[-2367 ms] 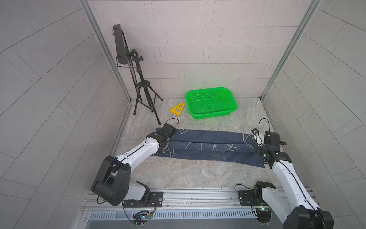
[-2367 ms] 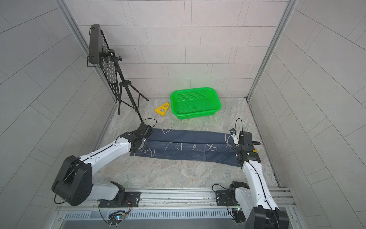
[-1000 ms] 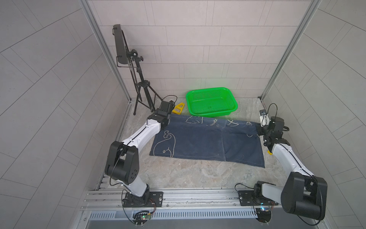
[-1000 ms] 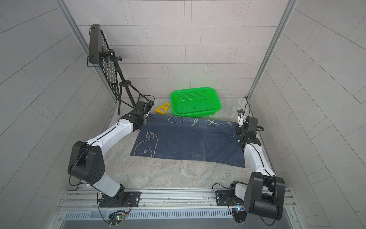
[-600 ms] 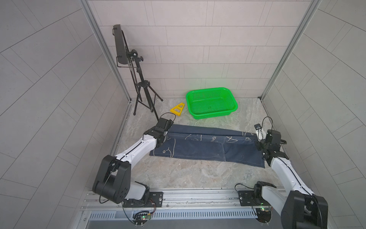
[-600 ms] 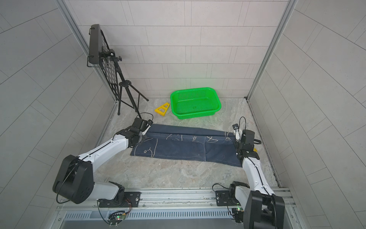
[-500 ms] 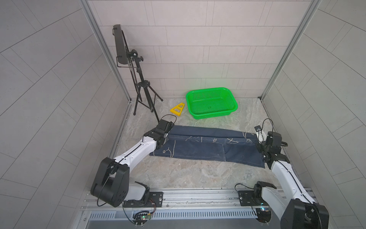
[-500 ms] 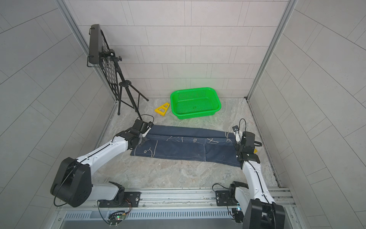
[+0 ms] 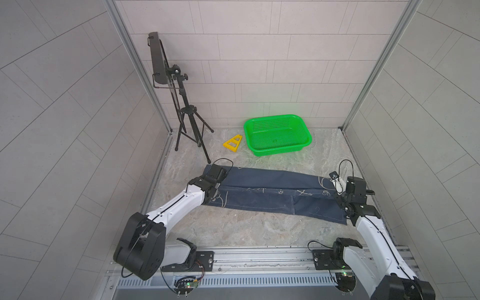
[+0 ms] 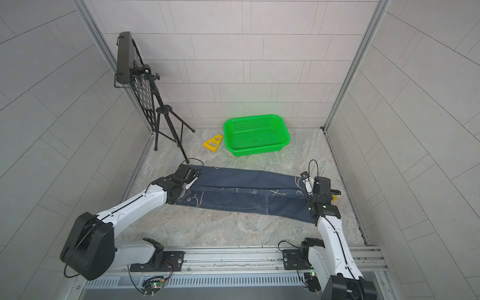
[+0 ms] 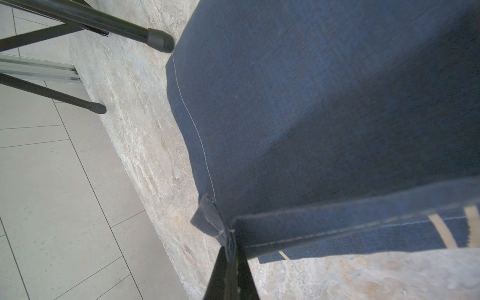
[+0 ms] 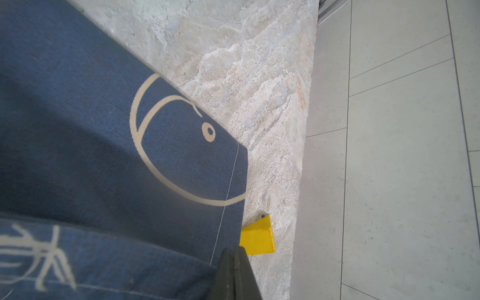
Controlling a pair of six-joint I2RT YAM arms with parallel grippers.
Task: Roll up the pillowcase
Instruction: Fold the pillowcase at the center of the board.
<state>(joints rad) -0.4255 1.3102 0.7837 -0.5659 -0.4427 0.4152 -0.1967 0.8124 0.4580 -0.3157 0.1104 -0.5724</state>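
Your pillowcase [image 9: 272,193] lies as one long band running from the left gripper [image 11: 230,249] straight across to the right gripper [image 12: 235,255]. Its far edge is folded over toward the arms. Each gripper sits at its own end, jaws pinched tight on a corner of the cloth. I'd judge the next turn rolls across the short way, both ends moving together.

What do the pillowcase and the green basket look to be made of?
The pillowcase looks like woven cloth, matte navy: the wrist views show a coarse weave, white stitching and cream printed lines. The green basket is likely moulded plastic, glossy, with perforated walls.
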